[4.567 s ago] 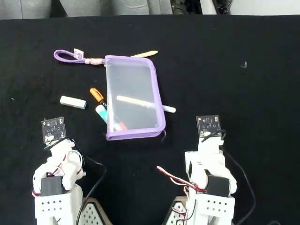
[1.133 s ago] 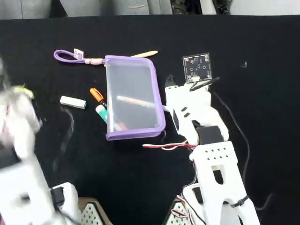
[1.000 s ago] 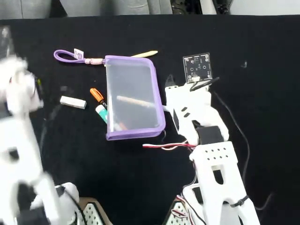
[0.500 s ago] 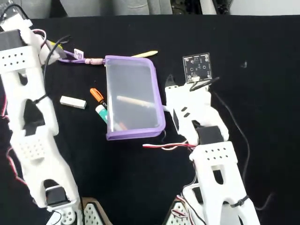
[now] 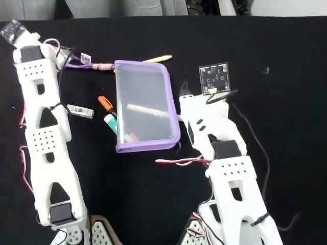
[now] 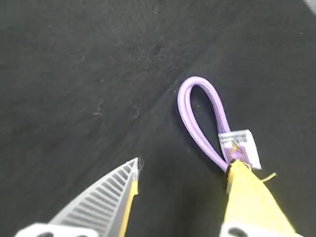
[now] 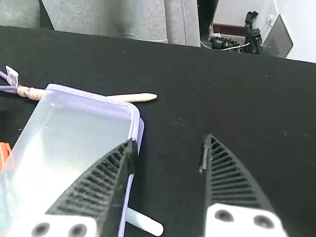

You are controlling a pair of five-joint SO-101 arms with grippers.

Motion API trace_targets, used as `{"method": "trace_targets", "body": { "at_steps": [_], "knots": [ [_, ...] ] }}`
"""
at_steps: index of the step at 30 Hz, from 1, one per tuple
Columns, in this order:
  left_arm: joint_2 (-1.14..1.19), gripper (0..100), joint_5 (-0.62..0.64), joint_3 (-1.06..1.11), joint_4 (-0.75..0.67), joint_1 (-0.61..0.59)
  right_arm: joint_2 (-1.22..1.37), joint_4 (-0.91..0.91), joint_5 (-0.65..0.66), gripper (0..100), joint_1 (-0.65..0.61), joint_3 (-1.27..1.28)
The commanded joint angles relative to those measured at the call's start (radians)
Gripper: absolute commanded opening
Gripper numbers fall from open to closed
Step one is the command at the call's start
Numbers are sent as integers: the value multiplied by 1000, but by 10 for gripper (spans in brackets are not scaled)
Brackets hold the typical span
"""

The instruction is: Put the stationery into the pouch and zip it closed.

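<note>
Surface: black cloth table (image 5: 286, 102); both arms reach out over it from the near edge.
Pouch (image 5: 145, 107): clear, purple-edged, flat between the two arms.
Pouch axis: its long side runs away from the arm bases; the purple wrist loop (image 6: 200, 121) leaves the far left corner and points left, closed end outermost.
Stationery outside: white eraser (image 5: 82, 111), orange marker (image 5: 106, 103) and a teal-capped stick (image 5: 110, 122) just left of the pouch; cream pencil (image 5: 157, 59) at its far edge. A white pen (image 5: 148, 109) crosses the pouch; you cannot tell whether it is inside or beneath.
Left gripper (image 6: 184, 163): spread wide over the loop, one fingertip touching it by the white tag (image 6: 240, 143), the other well apart.
Right gripper (image 7: 168, 142): spread, holding nothing, one fingertip over the pouch's right edge.
Step in hand (judged): securing the loop so the pouch can be opened.
Doing it well: centre the strap between your left fingers, come down until they bracket it, then pinch near the tag. Pull along the loop's line, not across.
</note>
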Motion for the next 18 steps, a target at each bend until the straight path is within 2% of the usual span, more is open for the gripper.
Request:
{"method": "trace_targets", "body": {
  "at_steps": [1, 9, 18],
  "knots": [
    [49, 289, 20, -58, -120, 8, -30, -25, -2, 216, -15, -10],
    [150, 289, 20, -58, -247, 8, -30, -25, -2, 216, -15, -12],
    [232, 287, 18, -58, -245, 8, -30, -25, -2, 216, -15, -13]
  ]
}}
